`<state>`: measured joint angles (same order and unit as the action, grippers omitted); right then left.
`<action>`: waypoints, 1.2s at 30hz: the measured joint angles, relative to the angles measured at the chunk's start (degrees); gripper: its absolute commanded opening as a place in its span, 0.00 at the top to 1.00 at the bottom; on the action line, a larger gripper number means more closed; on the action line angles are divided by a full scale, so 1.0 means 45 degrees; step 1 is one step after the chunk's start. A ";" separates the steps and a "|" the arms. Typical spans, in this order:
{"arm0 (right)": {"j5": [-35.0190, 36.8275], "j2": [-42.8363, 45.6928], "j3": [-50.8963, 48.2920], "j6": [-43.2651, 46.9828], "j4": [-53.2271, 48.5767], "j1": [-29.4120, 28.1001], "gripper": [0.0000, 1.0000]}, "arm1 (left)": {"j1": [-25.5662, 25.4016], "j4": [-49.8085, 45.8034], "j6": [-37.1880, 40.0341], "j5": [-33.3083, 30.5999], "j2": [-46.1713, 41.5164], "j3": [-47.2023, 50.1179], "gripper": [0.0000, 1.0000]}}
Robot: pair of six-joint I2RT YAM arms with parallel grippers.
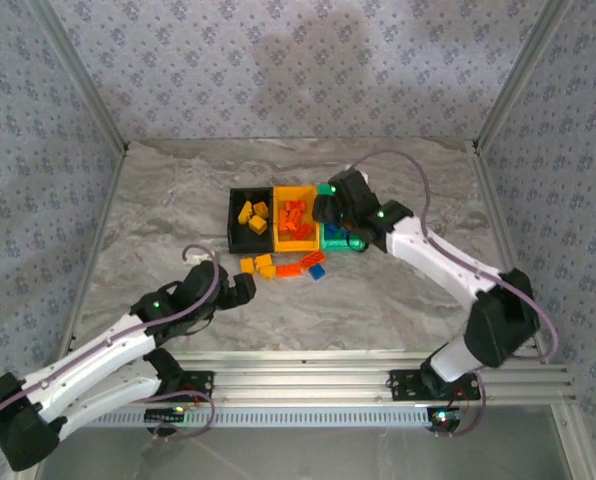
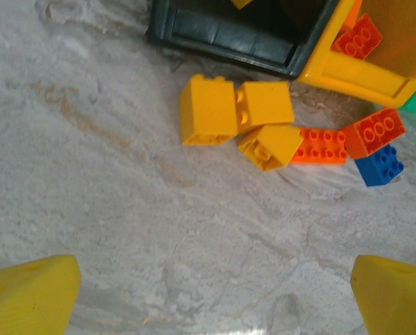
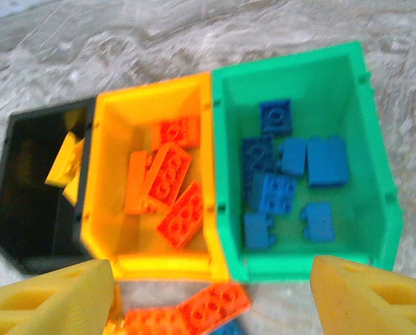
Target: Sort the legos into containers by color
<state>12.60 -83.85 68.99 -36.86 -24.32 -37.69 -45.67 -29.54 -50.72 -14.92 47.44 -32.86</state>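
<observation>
Three containers stand side by side: black (image 1: 233, 235), orange-yellow (image 1: 296, 243) and green (image 1: 336, 243). In the right wrist view the black bin (image 3: 12, 230) holds yellow legos (image 3: 63, 162), the orange-yellow bin (image 3: 114, 115) red-orange ones (image 3: 169, 174), and the green bin (image 3: 372, 174) several blue ones (image 3: 276, 193). Loose legos lie in front of the bins: three yellow (image 2: 208, 108), two red-orange (image 2: 322, 145) and one blue (image 2: 379, 165). My left gripper (image 2: 208, 300) is open over bare table short of them. My right gripper (image 3: 211, 303) hangs open above the bins' front edge, holding nothing.
The marble table (image 1: 178, 200) has free room to the left, right and behind the bins. Patterned walls and a metal frame (image 1: 98, 110) close it in. A rail (image 1: 378, 365) runs along the near edge by the arm bases.
</observation>
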 measured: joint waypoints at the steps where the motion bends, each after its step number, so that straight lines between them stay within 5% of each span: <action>1: 0.0000 0.0355 -0.0427 -0.0034 0.0097 -0.0175 0.24 | 0.0073 0.0141 0.0233 -0.0029 0.0452 -0.0223 0.04; 7: -0.0034 0.1413 -0.2531 -0.0330 0.0209 -0.0432 0.23 | 0.0743 0.1719 0.1851 -0.0121 0.4357 -0.1443 0.29; 16: -0.0039 0.2817 -0.3240 -0.0607 0.0194 -0.0170 0.23 | 0.2161 0.4056 0.2924 -0.0141 0.7305 -0.1559 0.34; 21: -0.0049 0.2973 -0.3303 -0.0607 0.0209 -0.0015 0.22 | 0.2317 0.5115 0.3172 0.0272 0.7917 -0.1559 0.35; 29: -0.0097 0.3245 -0.3551 -0.0607 0.0223 0.0272 0.22 | 0.2414 0.5571 0.2861 0.0350 0.8296 -0.1345 0.54; 36: -0.0121 0.3521 -0.3779 -0.0612 0.0325 0.0350 0.22 | 0.2487 0.4265 0.2259 -0.0029 0.5999 0.0758 0.53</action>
<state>12.05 -68.01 51.99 -39.62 -22.85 -36.12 -34.48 -10.35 -40.56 -15.05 74.43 -29.45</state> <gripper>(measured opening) 0.780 0.459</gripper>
